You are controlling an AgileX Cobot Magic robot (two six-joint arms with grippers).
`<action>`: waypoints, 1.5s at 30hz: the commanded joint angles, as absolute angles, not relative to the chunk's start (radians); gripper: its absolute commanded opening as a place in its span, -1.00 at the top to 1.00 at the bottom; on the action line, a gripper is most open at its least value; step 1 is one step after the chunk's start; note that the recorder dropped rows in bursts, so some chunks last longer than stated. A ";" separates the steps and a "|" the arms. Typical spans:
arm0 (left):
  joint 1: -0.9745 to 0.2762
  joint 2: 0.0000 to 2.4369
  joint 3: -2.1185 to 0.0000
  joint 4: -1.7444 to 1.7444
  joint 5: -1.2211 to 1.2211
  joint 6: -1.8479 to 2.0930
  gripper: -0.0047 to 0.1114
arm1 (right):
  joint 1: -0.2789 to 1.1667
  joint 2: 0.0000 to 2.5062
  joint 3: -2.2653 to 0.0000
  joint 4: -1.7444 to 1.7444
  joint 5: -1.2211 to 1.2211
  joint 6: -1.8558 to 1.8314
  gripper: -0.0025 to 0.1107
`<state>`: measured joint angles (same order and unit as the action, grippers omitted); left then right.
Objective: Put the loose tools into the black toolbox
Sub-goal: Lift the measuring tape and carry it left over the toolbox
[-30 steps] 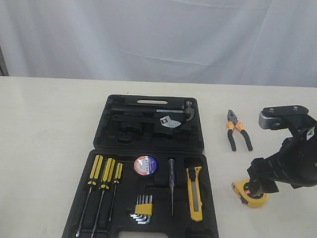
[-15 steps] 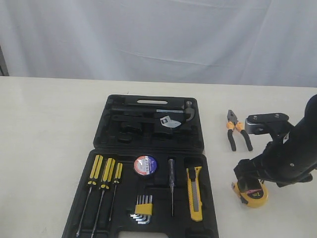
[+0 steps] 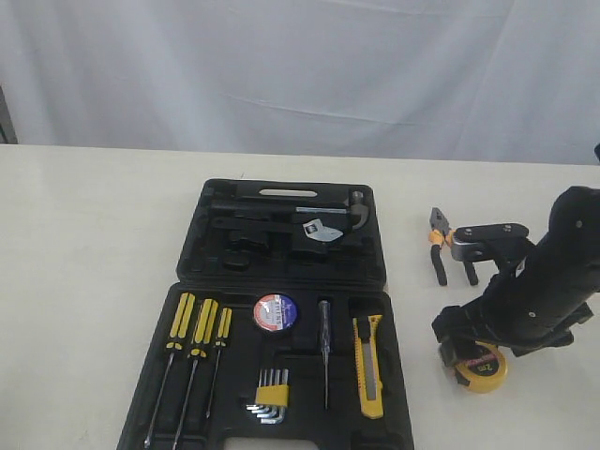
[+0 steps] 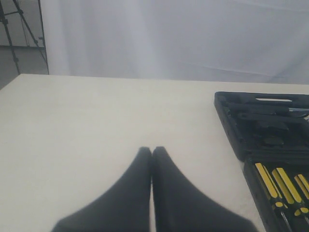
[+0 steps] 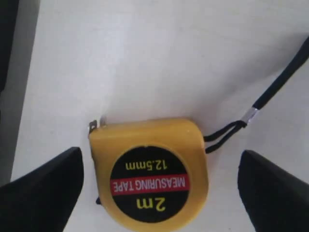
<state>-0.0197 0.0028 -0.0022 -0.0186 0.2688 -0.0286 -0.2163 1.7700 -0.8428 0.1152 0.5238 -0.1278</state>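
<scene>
The right claw (image 5: 159, 162) hangs spread wide either side of the round yellow 2m tape measure (image 5: 149, 176), which lies on the pale surface (image 3: 84, 281) at three o'clock of the open black moulded-plastic toolbox (image 3: 309, 427). The left claw (image 4: 151, 153) is pressed together, empty.

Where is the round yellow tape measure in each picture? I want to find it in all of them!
Exterior view: the tape measure lies on the table at lower right, right of the black toolbox, at the right hand.
Left wrist view: not in it; only the toolbox and table show.
Right wrist view: label up, between the open hand's fingers.
Shared landmark: the pale table.
</scene>
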 commanded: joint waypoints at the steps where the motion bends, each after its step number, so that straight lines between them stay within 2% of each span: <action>1: -0.022 0.000 0.000 -0.021 0.269 -0.030 0.92 | -0.223 1.795 -0.849 0.104 0.498 -0.128 -0.48; 10: -0.022 0.000 0.000 -0.021 0.269 -0.030 0.92 | -0.223 1.821 -0.849 0.104 0.494 -0.132 -0.48; 12: -0.022 0.000 0.000 -0.021 0.269 -0.030 0.92 | -0.223 1.821 -0.849 0.104 0.501 -0.134 -0.40; 16: -0.022 0.000 0.000 -0.021 0.269 -0.030 0.92 | -0.223 1.821 -0.849 0.104 0.501 -0.147 0.05; 21: -0.022 0.000 0.000 -0.021 0.269 -0.030 0.92 | -0.223 1.819 -0.849 0.107 0.504 -0.147 0.87; 22: -0.022 0.000 0.000 -0.021 0.269 -0.030 0.92 | -0.223 1.818 -0.849 0.111 0.502 -0.145 0.97; 29: -0.022 0.000 0.000 -0.021 0.269 -0.030 0.92 | -0.212 1.797 -0.987 0.162 0.638 -0.141 0.96; 39: -0.022 0.000 0.000 -0.021 0.269 -0.030 0.92 | -0.109 1.805 -1.414 0.146 0.847 0.052 0.96; 45: -0.022 0.000 0.000 -0.021 0.269 -0.030 0.92 | -0.047 1.928 -1.670 0.117 1.063 0.192 0.96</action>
